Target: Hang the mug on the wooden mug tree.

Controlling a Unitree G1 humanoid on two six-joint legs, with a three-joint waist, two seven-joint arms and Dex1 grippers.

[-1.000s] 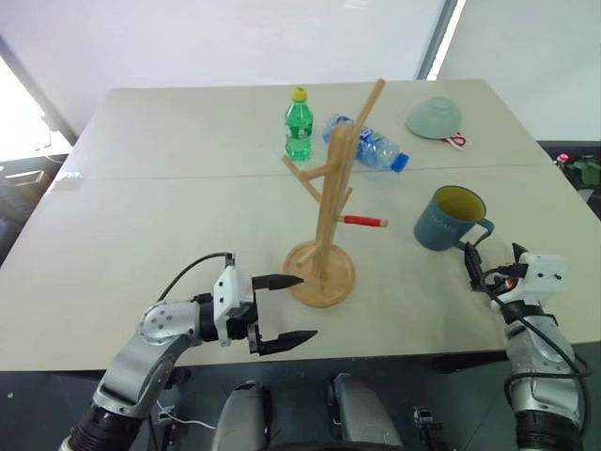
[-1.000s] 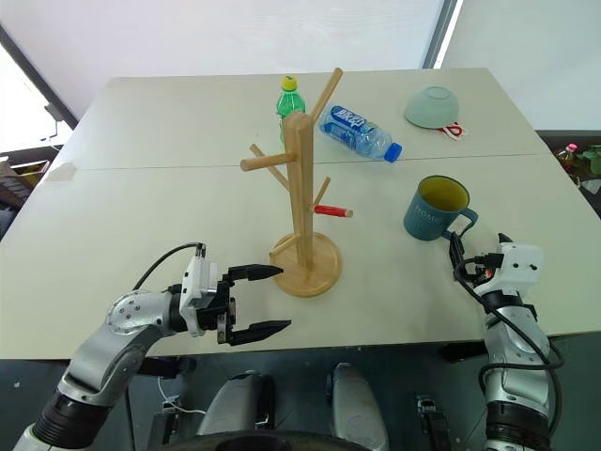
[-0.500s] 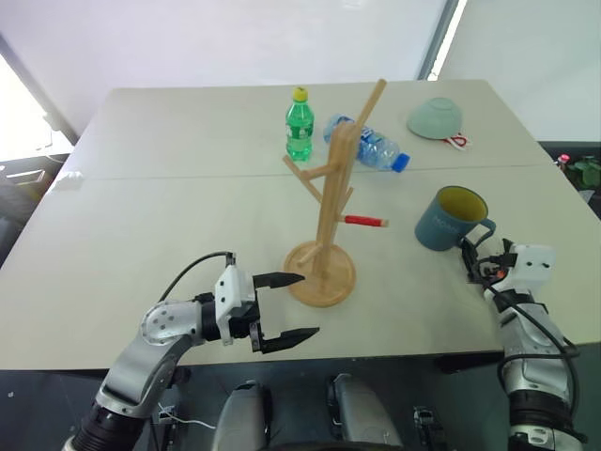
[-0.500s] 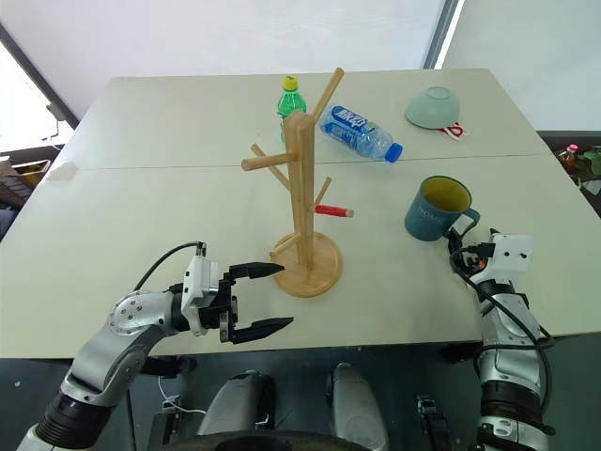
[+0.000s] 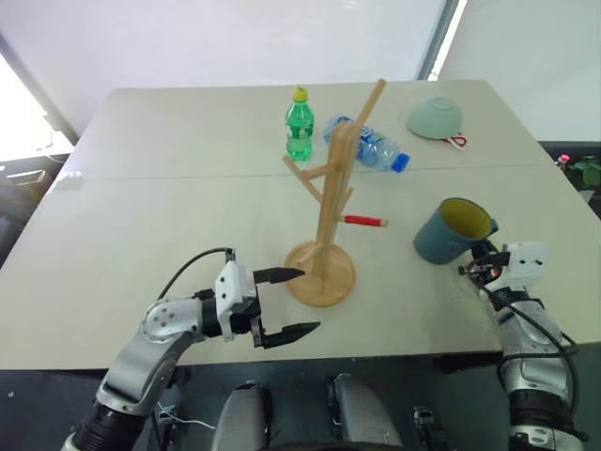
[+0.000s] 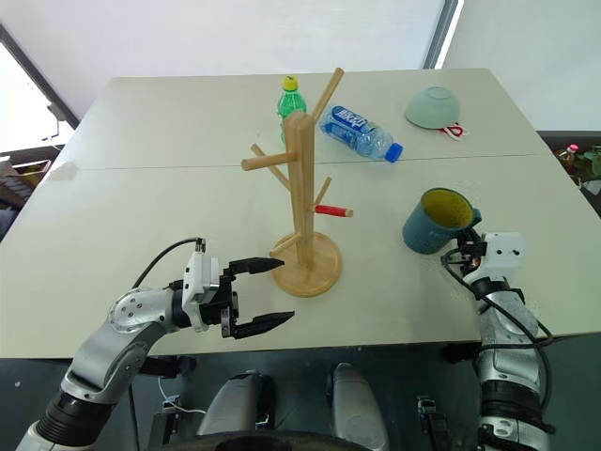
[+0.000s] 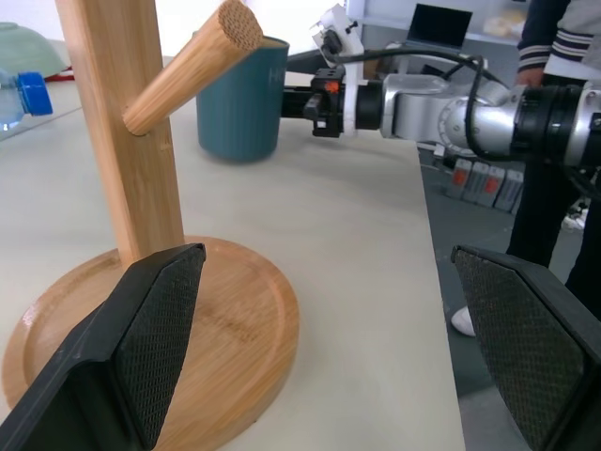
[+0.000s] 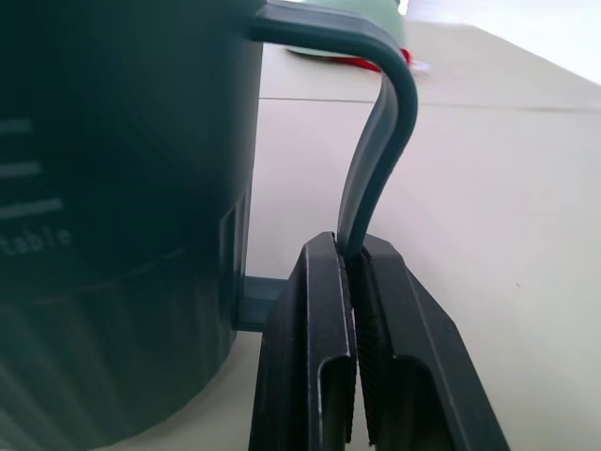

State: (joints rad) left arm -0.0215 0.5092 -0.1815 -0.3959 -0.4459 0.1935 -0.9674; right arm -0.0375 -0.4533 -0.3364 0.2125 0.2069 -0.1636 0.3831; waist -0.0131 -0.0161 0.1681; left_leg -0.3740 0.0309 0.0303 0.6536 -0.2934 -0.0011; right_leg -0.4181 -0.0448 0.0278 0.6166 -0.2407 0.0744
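Pinching the blue-grey ceramic mug (image 6: 434,222) by its thin loop handle (image 8: 380,141), my right gripper (image 8: 352,282) risks it swivelling; left gripper (image 6: 254,296) gapes empty.

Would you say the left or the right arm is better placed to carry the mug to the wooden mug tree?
Right. The right gripper is shut on the mug handle; the left gripper hangs open by the wooden mug tree base.

Right gripper (image 8: 349,282) has closed on the handle of the mug (image 6: 434,222) — mug now tipped, mouth leaning away from the wooden mug tree (image 6: 302,207), where it stood upright before.
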